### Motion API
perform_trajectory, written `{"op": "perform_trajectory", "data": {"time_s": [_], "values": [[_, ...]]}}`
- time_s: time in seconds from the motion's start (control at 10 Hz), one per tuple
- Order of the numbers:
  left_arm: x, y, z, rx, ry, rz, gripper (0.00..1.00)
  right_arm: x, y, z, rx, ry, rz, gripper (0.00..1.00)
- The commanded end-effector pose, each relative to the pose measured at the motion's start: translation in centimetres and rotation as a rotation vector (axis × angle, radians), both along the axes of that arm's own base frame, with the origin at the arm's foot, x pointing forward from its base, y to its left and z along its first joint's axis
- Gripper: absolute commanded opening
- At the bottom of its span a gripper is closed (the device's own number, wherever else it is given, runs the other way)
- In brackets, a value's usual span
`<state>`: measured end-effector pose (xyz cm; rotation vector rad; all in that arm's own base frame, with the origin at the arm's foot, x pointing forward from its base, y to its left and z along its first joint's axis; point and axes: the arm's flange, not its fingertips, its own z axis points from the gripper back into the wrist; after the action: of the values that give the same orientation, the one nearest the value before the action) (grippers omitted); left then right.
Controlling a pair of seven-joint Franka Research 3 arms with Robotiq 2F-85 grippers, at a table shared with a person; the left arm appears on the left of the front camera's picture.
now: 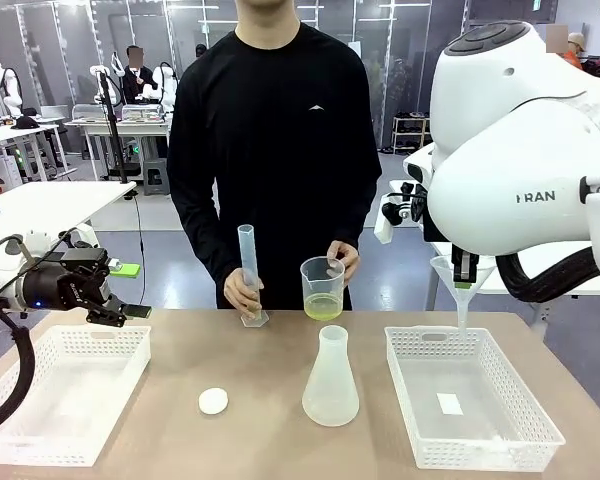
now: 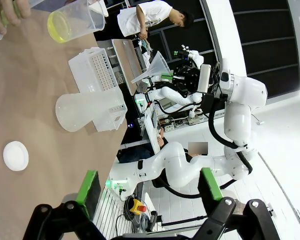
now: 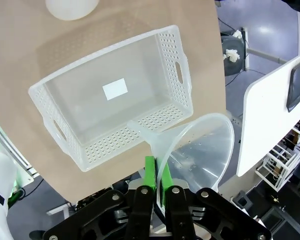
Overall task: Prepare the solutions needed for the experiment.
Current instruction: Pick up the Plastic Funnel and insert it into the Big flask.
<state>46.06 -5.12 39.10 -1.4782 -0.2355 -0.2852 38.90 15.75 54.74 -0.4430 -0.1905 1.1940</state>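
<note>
1. My right tool point(image 3: 157, 186) is clamped shut on the funnel point(image 3: 200, 150), holding it spout-down above the right basket point(image 3: 115, 142), apart from the flask point(image 1: 331, 378).
2. My left tool point(image 2: 149, 182) hangs wide open and empty near the left basket point(image 1: 40, 440).
3. The solution point(image 1: 323, 306) sits in the cup point(image 1: 323, 275) that the person steadies beside a measuring tube point(image 1: 247, 265), probably to measure it out.
4. A white cap point(image 1: 213, 401) lies on the desk point(image 1: 270, 440); the flask's mouth looks unobstructed.

Pale yellow-green solution point(image 1: 323, 307): shallow layer in a clear beaker point(image 1: 322, 272). Beaker upright in a person's hand point(image 1: 346, 257), at table's point(image 1: 260, 365) far edge.
</note>
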Motion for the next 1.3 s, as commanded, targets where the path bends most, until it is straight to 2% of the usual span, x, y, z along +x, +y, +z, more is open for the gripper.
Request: {"op": "perform_trajectory", "data": {"time_s": [0.0, 0.1, 0.2, 0.4, 0.6, 0.8, 1.0, 1.2], "values": [[0.0, 0.1, 0.1, 0.001, -0.012, -0.012, 1.0, -0.1, -0.2, 0.1, -0.015, -0.006, 0.002, 0.0], [0.0, 0.1, 0.1, 0.001, -0.012, -0.012, 1.0, -0.1, -0.2, 0.1, -0.015, -0.006, 0.002, 0.0], [0.0, 0.1, 0.1, 0.001, -0.012, -0.012, 1.0, 0.0, 0.0, 0.0, 0.0, 0.0, 0.0, 0.04], [0.0, 0.1, 0.1, 0.001, -0.012, -0.012, 1.0, -1.8, 3.2, 0.6, -0.037, -0.124, 0.151, 0.04], [0.0, 0.1, 0.1, 0.001, -0.012, -0.012, 1.0, -3.3, 5.8, 1.0, -0.003, -0.192, 0.29, 0.04], [0.0, 0.1, 0.1, 0.001, -0.012, -0.012, 1.0, -4.4, 8.4, 1.5, 0.052, -0.197, 0.427, 0.04], [0.0, 0.1, 0.1, 0.001, -0.012, -0.012, 1.0, -4.9, 10.6, 1.5, 0.057, -0.163, 0.492, 0.04], [0.0, 0.1, 0.1, 0.001, -0.012, -0.012, 1.0, -5.3, 11.6, 1.3, 0.073, -0.178, 0.574, 0.04]]}}
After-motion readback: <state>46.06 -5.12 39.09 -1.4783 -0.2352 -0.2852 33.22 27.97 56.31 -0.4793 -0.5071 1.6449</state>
